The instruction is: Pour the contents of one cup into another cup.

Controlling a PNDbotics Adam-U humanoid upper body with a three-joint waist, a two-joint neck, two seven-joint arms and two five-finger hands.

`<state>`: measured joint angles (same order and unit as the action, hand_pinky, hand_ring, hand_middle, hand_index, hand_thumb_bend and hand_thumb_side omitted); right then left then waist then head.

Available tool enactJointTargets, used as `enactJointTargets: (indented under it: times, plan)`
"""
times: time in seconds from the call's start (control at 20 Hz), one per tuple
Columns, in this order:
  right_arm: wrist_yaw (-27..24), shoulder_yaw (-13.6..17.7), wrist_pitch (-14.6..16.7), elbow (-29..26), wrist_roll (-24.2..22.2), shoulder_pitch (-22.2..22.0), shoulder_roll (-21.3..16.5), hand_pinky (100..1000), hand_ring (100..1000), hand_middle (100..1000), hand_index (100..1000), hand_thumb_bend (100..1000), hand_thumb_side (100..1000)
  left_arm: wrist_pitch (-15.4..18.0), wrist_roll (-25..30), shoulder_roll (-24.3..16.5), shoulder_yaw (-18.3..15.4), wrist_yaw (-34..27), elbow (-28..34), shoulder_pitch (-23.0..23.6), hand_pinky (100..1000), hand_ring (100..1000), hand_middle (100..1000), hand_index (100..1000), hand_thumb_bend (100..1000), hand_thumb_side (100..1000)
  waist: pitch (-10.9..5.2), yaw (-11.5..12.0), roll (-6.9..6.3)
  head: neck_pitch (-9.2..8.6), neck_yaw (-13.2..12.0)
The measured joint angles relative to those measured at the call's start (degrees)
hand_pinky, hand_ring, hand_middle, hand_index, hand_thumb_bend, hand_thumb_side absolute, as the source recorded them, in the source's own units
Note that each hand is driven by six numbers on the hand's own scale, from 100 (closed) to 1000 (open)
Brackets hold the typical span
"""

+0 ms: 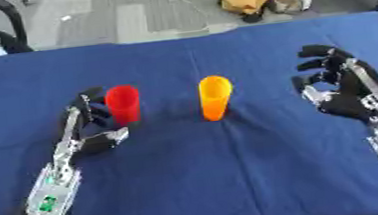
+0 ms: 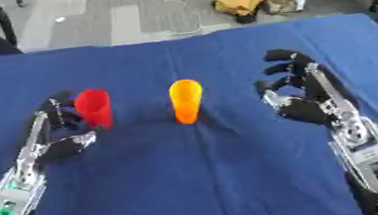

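While the red cup (image 1: pixel 124 104) and the orange cup (image 1: pixel 213 97) stood upright near the middle of the blue-clothed counter (image 1: pixel 235 175), well in from every edge, a strip of bare cloth separated them. The left hand (image 1: pixel 89 130) sat just beside the red cup, its fingers (image 1: pixel 89 97) partly curled beside it without clearly closing on it. The right hand (image 1: pixel 349 90) hung well apart from the orange cup, fingers spread and holding nothing, with open cloth between.

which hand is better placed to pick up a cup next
Left, probably. The left hand already sits beside the red plastic cup, fingers partly around it. The right hand hangs open, well apart from the orange plastic cup.
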<state>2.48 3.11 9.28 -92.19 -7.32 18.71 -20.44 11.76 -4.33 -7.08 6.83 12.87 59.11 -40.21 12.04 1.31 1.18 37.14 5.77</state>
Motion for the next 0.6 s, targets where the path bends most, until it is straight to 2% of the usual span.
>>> enactJointTargets:
  times: [0.6]
  plan:
    - [0.0,0.0,0.1,0.0,-0.2,0.3,0.0,581,756,791,862,279,225,-0.4,2.0,0.6,0.3,-0.7,-3.6,-2.6,484,539,623,860,724,100,0.41,-0.9,0.03,-0.26,-0.2]
